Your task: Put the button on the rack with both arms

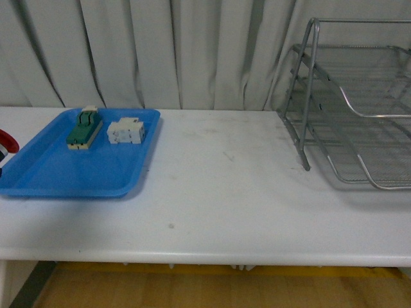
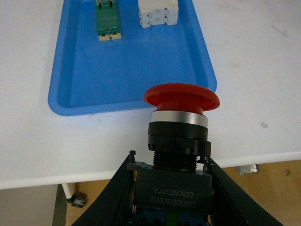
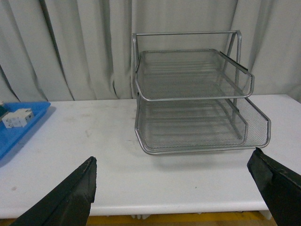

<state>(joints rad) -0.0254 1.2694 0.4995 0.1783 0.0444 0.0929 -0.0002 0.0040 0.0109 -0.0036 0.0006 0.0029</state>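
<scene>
The button (image 2: pixel 181 96), with a red mushroom cap, a silver ring and a black body, is held by its body in my left gripper (image 2: pixel 169 162), which is shut on it above the table's front edge. Its red cap (image 1: pixel 6 142) just shows at the left edge of the front view. The silver wire-mesh rack (image 1: pixel 359 109) stands at the far right of the table; it fills the middle of the right wrist view (image 3: pixel 193 94). My right gripper (image 3: pixel 174 183) is open, its fingers wide apart, in front of the rack and short of it.
A flat blue tray (image 1: pixel 58 173) lies at the left of the white table (image 1: pixel 225 192). It holds a green-and-cream switch block (image 1: pixel 85 128) and a white terminal block (image 1: pixel 126 131). Grey curtains hang behind the table.
</scene>
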